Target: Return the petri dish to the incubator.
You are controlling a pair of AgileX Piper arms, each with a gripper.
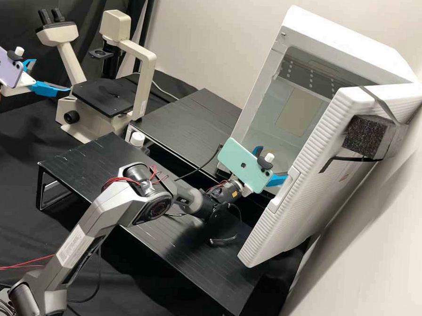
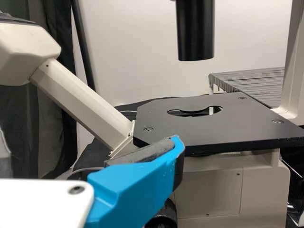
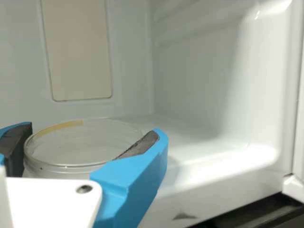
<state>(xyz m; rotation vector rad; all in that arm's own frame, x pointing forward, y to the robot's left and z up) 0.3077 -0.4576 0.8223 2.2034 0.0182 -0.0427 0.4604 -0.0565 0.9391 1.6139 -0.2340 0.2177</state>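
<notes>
Pale, plain walls (image 1: 203,35) rise behind a bench spread with black cloth (image 1: 12,166), with dark drapery (image 1: 87,0) hanging at the far left of the high view. Round, shallow and clear, the petri dish (image 3: 85,142) has a short yellowish strip on its rim and sits at the incubator's opening; whether its base touches the floor there, I can't tell. The right gripper (image 1: 274,162) pinches it by the sides, one blue finger with a dark pad (image 3: 140,145) against either edge. Around them is the white, boxy incubator (image 1: 363,48), tilted in the high view, its ribbed white door (image 1: 300,172) standing open with a dark foam block (image 1: 367,134) strapped to the outside. On the right arm, just behind the gripper, a mint-green phone (image 1: 243,164) is mounted.

Beneath that arm lies a low black slatted table (image 1: 83,163), and a second black slatted table (image 1: 189,119) stands between it and the incubator. A small white-capped bottle (image 1: 137,139) is near the first table's far edge. Farther off, a cream microscope (image 1: 144,84) carries a flat black stage (image 1: 103,96). Beside it is the left gripper (image 1: 52,75), its fingers spread with nothing between them, and a lilac phone (image 1: 6,64) mounted behind.
</notes>
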